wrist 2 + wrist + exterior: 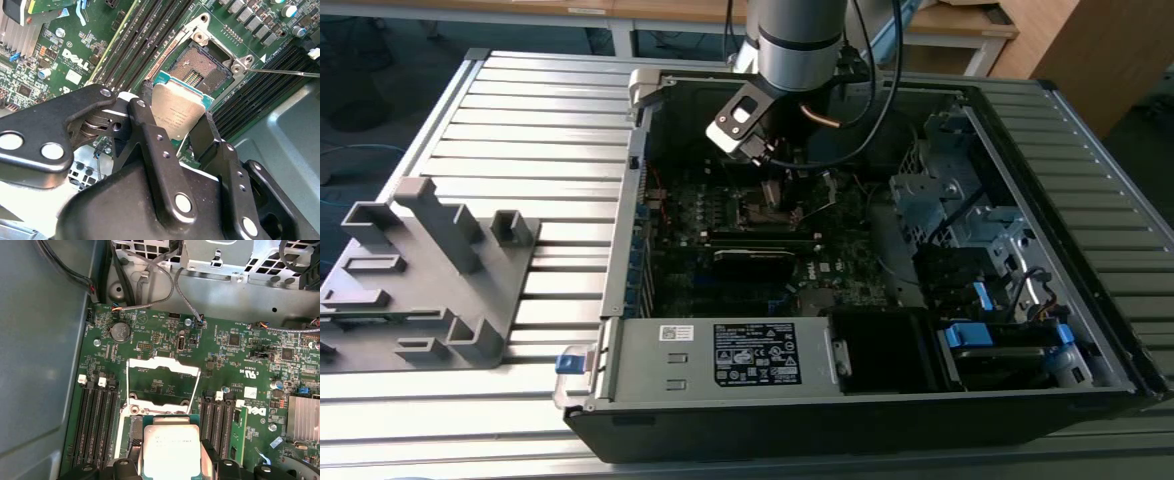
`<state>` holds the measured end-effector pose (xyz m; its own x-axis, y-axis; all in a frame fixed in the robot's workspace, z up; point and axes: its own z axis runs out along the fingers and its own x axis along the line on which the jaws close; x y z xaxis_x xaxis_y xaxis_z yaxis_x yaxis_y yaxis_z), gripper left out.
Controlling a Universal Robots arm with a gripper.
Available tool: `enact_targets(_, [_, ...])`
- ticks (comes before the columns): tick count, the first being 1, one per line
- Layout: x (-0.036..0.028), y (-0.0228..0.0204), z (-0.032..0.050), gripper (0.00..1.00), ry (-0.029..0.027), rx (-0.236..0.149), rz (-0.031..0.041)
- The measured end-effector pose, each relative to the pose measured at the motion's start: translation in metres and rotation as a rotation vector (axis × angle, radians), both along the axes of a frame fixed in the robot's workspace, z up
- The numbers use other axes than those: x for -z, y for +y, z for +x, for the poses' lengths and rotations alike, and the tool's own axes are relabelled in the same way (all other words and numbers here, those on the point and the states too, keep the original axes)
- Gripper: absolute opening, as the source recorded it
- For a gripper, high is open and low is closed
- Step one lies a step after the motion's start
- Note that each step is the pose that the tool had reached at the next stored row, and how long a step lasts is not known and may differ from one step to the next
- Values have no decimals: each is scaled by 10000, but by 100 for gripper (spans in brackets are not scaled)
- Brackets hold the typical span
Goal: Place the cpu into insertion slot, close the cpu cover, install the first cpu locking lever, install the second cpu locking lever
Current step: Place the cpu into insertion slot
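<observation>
My gripper is shut on the cpu, a grey-bronze square chip pinched at two opposite edges between black fingers. In the first wrist view the cpu sits in the gripper over the near part of the insertion slot. The slot's dark, pin-filled centre lies uncovered just beyond the chip; I cannot tell whether they touch. The cpu cover, a silvery windowed frame, stands swung open past the slot. In the exterior view the gripper hangs inside the computer case above the slot.
A thin metal locking lever sticks out beside the slot. Long black memory slots flank it on the green motherboard. The open case's walls and drive bays surround the arm. A grey fixture stands at the exterior view's left.
</observation>
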<state>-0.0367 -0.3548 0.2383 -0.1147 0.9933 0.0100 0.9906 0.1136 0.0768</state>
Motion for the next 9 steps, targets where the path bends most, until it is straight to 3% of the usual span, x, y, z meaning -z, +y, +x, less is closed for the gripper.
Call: enact_targets(9, [1,0,0,54,0,228,1])
